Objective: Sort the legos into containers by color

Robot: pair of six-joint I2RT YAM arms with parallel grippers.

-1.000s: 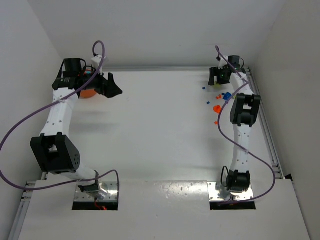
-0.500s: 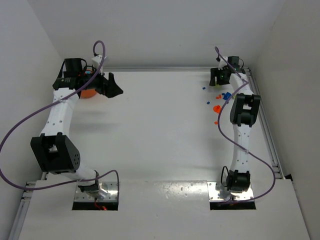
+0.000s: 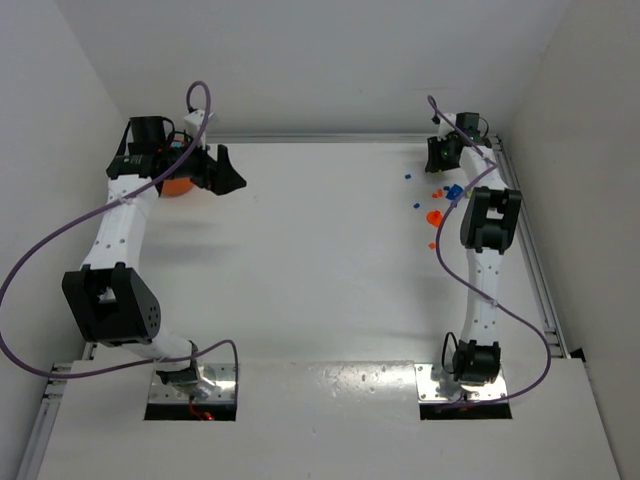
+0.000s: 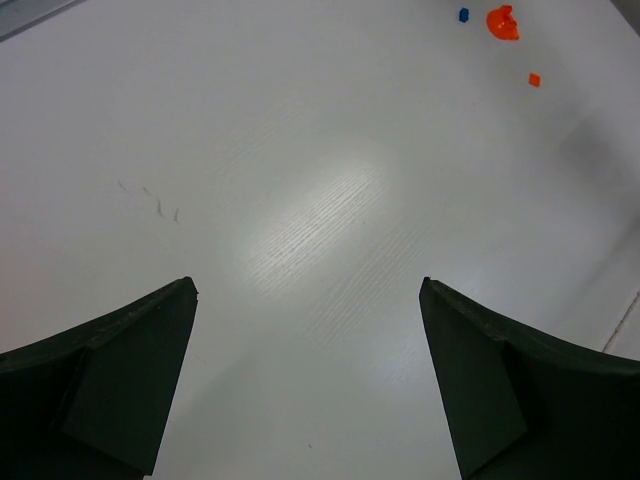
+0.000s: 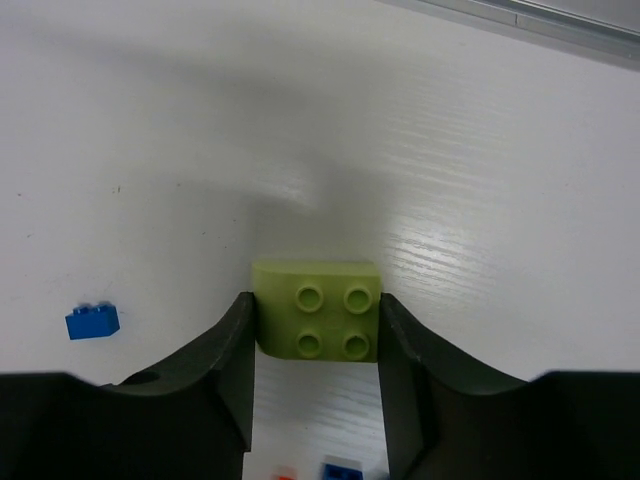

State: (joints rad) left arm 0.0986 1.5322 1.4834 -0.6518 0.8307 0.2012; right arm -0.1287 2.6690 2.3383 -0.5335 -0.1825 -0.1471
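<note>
White table (image 3: 320, 260), matte. Upper right of the overhead frame: loose legos (image 3: 415, 207), blue and orange. Upper left: orange bowl (image 3: 178, 187), mostly hidden, apparently resting on the surface. Right wrist frame: yellow-green brick (image 5: 318, 322) centre, blue brick (image 5: 92, 320) left.

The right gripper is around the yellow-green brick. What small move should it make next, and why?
Probably a short lift straight up. In the right wrist view the right gripper has its fingers against both sides of the yellow-green brick, which sits flat on the table, studs up. A small rise would test the grip before any carrying.
</note>
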